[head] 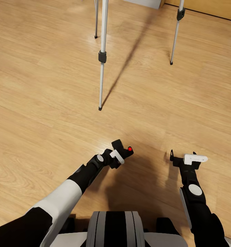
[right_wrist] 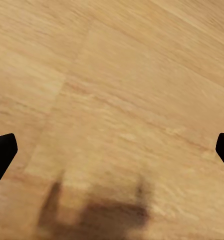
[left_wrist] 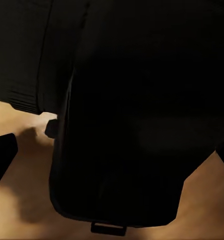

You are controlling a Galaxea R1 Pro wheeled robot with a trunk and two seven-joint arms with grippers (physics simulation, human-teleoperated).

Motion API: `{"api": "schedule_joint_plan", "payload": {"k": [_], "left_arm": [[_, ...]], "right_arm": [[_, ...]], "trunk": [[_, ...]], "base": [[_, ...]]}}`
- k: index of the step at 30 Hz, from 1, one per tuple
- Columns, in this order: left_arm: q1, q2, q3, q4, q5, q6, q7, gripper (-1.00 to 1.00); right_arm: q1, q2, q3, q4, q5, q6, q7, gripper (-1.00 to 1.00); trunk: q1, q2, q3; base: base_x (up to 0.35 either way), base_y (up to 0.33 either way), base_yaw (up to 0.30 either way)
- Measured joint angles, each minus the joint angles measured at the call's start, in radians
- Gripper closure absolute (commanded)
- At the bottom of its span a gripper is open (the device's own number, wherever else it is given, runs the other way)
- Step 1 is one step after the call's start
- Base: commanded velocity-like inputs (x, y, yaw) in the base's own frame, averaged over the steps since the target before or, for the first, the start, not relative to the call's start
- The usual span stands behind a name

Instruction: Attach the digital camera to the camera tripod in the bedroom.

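Views: head, two wrists.
Head looks steeply down over the wood floor (head: 43,103); right wrist faces the same floor; left wrist pressed against a black body.

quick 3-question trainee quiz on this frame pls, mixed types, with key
1. True or false: the left claw holds the digital camera.
2. How many legs of the camera tripod show in the head view? A) one B) two C) three
3. Fill in: the right claw is open above the bare wood ____.

Key: 1 true; the camera's black body fills the space between the left claw's fingertips in the left wrist view. 2 C. 3 floor.
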Motion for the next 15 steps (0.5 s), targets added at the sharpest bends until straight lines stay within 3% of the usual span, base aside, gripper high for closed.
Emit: {"api": "schedule_joint_plan", "payload": {"k": [15], "left_arm": [[-0.026, 0.0, -0.001, 0.012, 0.004, 0.0, 0.0, -1.0]], "right_arm": [[0.0, 0.001, 0.0, -0.001, 0.0, 0.0, 0.0, -1.0]], "trunk": [[0.0, 0.0, 0.0]], "base": [[0.0, 0.0, 0.0]]}}
